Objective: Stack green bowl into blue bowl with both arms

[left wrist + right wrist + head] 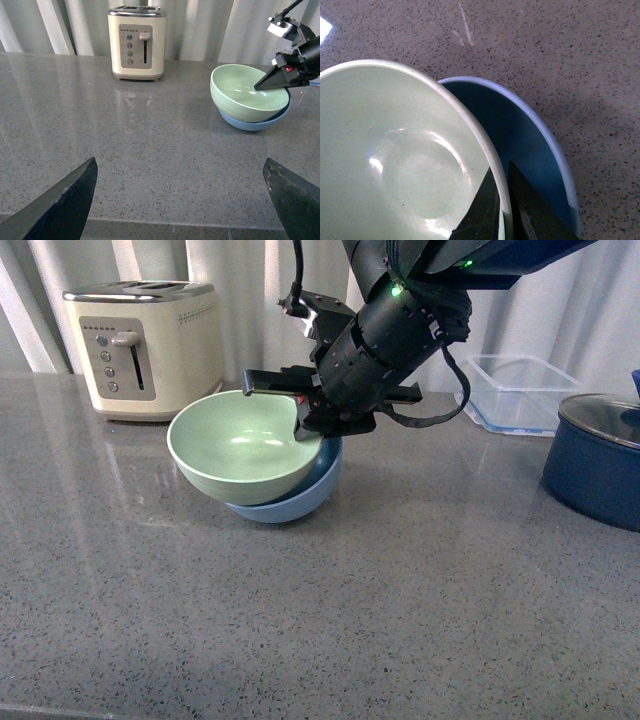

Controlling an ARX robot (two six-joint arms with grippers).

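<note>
The mint-green bowl (245, 445) rests tilted inside the sky-blue bowl (300, 498) on the grey counter, its open side leaning away from the toaster. My right gripper (312, 425) is shut on the green bowl's rim, one finger inside and one outside. The right wrist view shows the green bowl (395, 160), the blue bowl (525, 135) beside and under it, and the right gripper (502, 177) pinching the rim. In the left wrist view both bowls, green (245, 92) and blue (250, 122), sit far off; my left gripper (180, 172) hangs open over bare counter.
A cream toaster (150, 345) stands at the back left. A clear plastic container (520, 390) and a dark navy pot with glass lid (600, 455) are at the right. The counter's front edge (175, 226) lies just under the left gripper.
</note>
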